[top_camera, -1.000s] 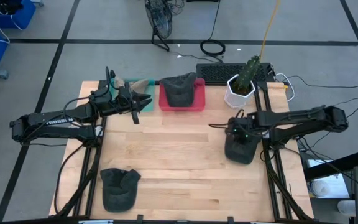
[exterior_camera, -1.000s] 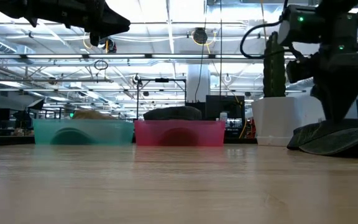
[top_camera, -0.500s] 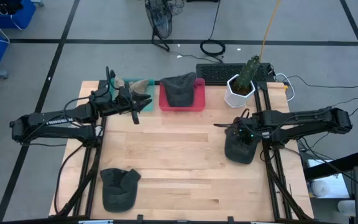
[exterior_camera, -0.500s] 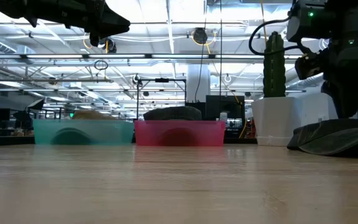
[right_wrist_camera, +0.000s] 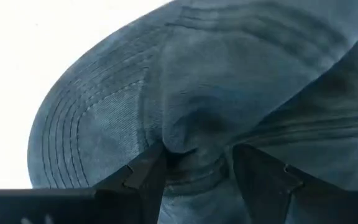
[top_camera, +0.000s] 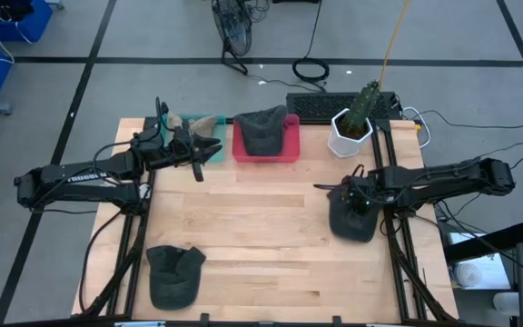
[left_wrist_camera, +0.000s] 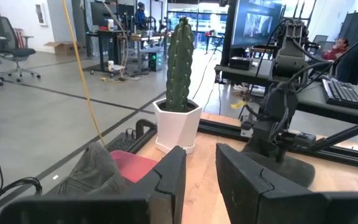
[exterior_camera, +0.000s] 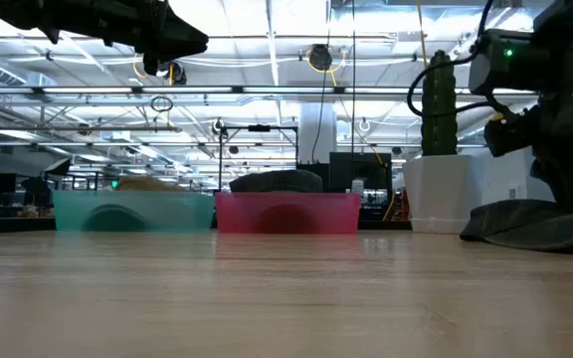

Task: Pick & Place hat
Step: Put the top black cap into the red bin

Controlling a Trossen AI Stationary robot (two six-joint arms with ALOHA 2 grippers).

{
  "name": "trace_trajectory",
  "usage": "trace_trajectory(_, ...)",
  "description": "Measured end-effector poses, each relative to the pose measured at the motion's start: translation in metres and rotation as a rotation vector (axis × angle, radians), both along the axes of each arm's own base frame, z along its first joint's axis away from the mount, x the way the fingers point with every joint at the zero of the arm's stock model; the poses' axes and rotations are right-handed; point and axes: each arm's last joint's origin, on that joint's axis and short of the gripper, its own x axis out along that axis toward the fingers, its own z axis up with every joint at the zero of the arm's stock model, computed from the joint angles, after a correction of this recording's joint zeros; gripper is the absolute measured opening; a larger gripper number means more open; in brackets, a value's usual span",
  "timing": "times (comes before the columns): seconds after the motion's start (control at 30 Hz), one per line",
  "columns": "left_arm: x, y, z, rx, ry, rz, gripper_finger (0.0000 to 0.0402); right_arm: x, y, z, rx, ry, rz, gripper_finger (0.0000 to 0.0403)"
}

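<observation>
A wooden tabletop carried two dark hats. Along its far edge sat a teal bin, a pink bin and a potted cactus.

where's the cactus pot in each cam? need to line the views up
High: white cactus pot at the table's far edge, right of the red bin.
Low: right of centre, right of the same red bin.
Left wrist: centre, behind the red bin.
Right wrist: not in it; only the dark hat.
Shared landmark: the red bin.
</observation>
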Motion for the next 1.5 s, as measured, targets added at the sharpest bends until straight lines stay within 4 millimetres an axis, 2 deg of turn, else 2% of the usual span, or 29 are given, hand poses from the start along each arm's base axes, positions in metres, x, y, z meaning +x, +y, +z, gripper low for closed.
trace_trajectory(0.17, 0.0, 0.0, 0.0, 0.003, 0.001, 0.0, 0.0093, -0.001, 0.0, -0.004, 0.01, -0.004, -0.013, 0.0161)
trace_trajectory(0.3, 0.0, 0.0, 0.0, 0.004, 0.0, 0.0, 0.0093, 0.003, 0.0, -0.004, 0.009, -0.048, -0.011, 0.0137)
trace_trajectory(0.63, 0.0, 0.0, 0.0, 0.005, 0.0, 0.0, 0.0093, 0.021, -0.001, 0.001, -0.03, -0.246, 0.073, 0.0008)
trace_trajectory(0.87, 0.0, 0.0, 0.0, 0.01, 0.002, 0.0, 0.0093, 0.04, 0.001, 0.014, -0.089, -0.458, 0.186, 0.0007)
trace_trajectory(1.07, 0.0, 0.0, 0.0, 0.014, 0.002, 0.0, 0.0093, 0.061, 0.008, 0.047, -0.288, -0.661, 0.303, 0.0004)
trace_trajectory(1.23, 0.0, 0.0, 0.001, 0.014, -0.001, 0.0, 0.0093, 0.078, 0.005, 0.076, -0.504, -0.796, 0.32, 0.0003)
trace_trajectory(1.4, 0.0, 0.0, 0.001, 0.017, -0.009, 0.001, 0.0093, 0.108, -0.007, 0.094, -0.617, -0.851, 0.357, 0.0003)
trace_trajectory(1.5, 0.0, 0.0, 0.002, 0.018, -0.012, 0.0, 0.0093, 0.134, -0.019, 0.099, -0.685, -0.825, 0.399, 0.0003)
